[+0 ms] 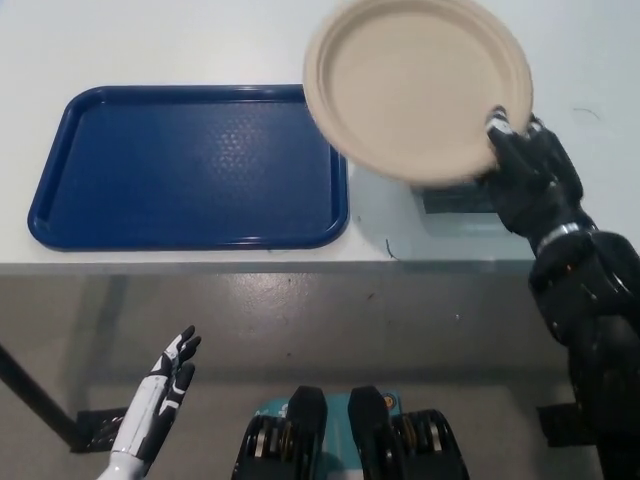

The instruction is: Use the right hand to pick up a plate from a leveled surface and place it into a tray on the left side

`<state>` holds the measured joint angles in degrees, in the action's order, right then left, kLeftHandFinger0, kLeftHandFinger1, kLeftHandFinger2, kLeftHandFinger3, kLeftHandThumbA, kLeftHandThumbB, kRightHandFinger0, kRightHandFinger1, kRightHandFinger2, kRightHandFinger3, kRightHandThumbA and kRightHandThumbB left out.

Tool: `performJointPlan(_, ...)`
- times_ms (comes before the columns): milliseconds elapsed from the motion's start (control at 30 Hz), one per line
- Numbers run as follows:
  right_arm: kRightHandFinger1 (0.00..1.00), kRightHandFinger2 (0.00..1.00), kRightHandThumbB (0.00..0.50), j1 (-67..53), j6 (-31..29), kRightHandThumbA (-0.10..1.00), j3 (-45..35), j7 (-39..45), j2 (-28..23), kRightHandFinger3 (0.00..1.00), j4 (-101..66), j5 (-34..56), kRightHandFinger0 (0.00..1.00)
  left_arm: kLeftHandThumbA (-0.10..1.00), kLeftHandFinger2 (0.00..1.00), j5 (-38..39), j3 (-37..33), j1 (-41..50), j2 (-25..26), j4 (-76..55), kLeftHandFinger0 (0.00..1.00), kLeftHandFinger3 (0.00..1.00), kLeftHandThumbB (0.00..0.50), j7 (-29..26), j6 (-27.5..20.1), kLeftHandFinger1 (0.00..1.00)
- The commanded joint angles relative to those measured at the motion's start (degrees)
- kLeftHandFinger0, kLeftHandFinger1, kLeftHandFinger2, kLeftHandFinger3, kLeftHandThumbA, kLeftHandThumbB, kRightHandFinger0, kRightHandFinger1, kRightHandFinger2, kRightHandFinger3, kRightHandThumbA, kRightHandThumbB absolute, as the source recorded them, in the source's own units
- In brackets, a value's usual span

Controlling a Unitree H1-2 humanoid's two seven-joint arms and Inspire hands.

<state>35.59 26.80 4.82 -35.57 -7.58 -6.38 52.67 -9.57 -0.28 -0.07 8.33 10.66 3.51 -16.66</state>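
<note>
One beige plate (418,88), far right; one blue tray (190,165), far left on one white table (150,40); two robot hands: one black right hand (527,180), one white left hand (160,400) near left

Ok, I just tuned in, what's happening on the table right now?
The black right hand holds a round beige plate by its rim, up above the white table with its left edge over the right end of the empty blue plastic tray. The white left hand rests open below the table edge.
</note>
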Motion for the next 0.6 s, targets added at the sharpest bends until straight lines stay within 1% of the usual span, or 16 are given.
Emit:
performJointPlan(0, 0.21, 0.63, 0.101, 5.6, 0.1, -0.1, 2.2, -4.0, -0.4, 0.91, -0.9, -1.0, 0.0, 1.0, 1.0, -0.6, -0.7, -1.4, 1.1, -0.6, 1.0, 1.0, 0.311, 0.0, -0.5, 1.0)
performJointPlan(67, 0.21, 0.64, 0.101, 7.0, 0.1, -0.1, 3.9, -4.7, -0.5, 0.9, 0.4, -1.0, 0.0, 1.0, 1.0, 0.0, -0.7, -1.5, 1.1, -0.5, 1.0, 1.0, 0.324, 0.4, -0.1, 1.0)
performJointPlan(100, 0.2, 0.63, 0.082, 7.8, 0.1, -0.1, 4.9, -3.9, -0.5, 0.87, 2.0, -1.2, 0.0, 1.0, 1.0, 0.0, -0.8, -1.5, 1.2, -0.6, 1.0, 1.0, 0.316, 0.6, -0.1, 1.0)
performJointPlan(133, 0.18, 0.62, 0.085, 8.3, 0.1, -0.1, 5.2, -3.3, -0.2, 0.85, 3.2, -1.2, 0.0, 1.0, 1.0, -0.1, -1.0, -1.6, 1.2, -0.5, 1.0, 1.0, 0.309, 0.5, -0.4, 1.0)
performJointPlan(167, 0.17, 0.61, 0.1, 9.1, 0.1, -0.1, 5.3, -2.7, 0.5, 0.84, 5.0, -1.6, 0.0, 1.0, 1.0, -0.4, -1.1, -1.6, 1.3, -0.3, 1.0, 1.0, 0.308, 0.4, -0.9, 1.0)
performJointPlan(200, 0.14, 0.57, 0.108, 9.5, 0.1, -0.1, 5.2, -2.4, 1.2, 0.87, 6.2, -2.1, 0.0, 1.0, 1.0, -0.5, -1.3, -1.6, 1.3, -0.5, 1.0, 1.0, 0.323, 0.6, -0.5, 1.0)
performJointPlan(233, 0.11, 0.55, 0.109, 10.3, 0.1, -0.1, 5.1, -2.0, 2.3, 0.86, 7.9, -2.8, 0.0, 1.0, 1.0, -0.5, -1.4, -1.5, 1.3, -0.8, 1.0, 1.0, 0.326, 0.7, 0.2, 1.0)
performJointPlan(267, 0.11, 0.55, 0.109, 10.5, 0.1, -0.1, 4.9, -1.8, 2.6, 0.86, 8.5, -3.0, 0.0, 1.0, 1.0, -0.5, -1.5, -1.5, 1.3, -0.7, 1.0, 1.0, 0.326, 0.6, 0.1, 1.0)
performJointPlan(333, 0.12, 0.56, 0.108, 12.3, 0.1, -0.1, 4.4, -0.6, 4.4, 0.9, 12.3, -3.7, 0.0, 1.0, 1.0, -0.4, -1.7, -1.8, 1.2, -0.3, 1.0, 1.0, 0.318, 0.5, -0.6, 1.0)
performJointPlan(400, 0.12, 0.56, 0.115, 14.2, 0.1, -0.1, 3.4, 0.0, 6.3, 0.89, 16.3, -4.2, 0.0, 1.0, 1.0, -0.2, -1.9, -1.9, 1.3, -0.5, 1.0, 1.0, 0.319, 0.7, -0.3, 1.0)
performJointPlan(533, 0.13, 0.61, 0.121, 17.3, 0.1, -0.1, 1.2, 2.5, 9.5, 0.95, 22.7, -6.9, 0.0, 1.0, 1.0, -0.2, -2.5, -2.0, 1.2, -1.1, 1.0, 1.0, 0.328, 0.9, 0.9, 1.0)
performJointPlan(567, 0.13, 0.62, 0.121, 18.2, -0.2, -0.1, 0.8, 2.8, 10.5, 0.95, 24.7, -7.8, 0.0, 1.0, 1.0, 0.1, -2.7, -2.1, 1.3, -0.9, 1.0, 1.0, 0.31, 1.2, 0.7, 1.0)
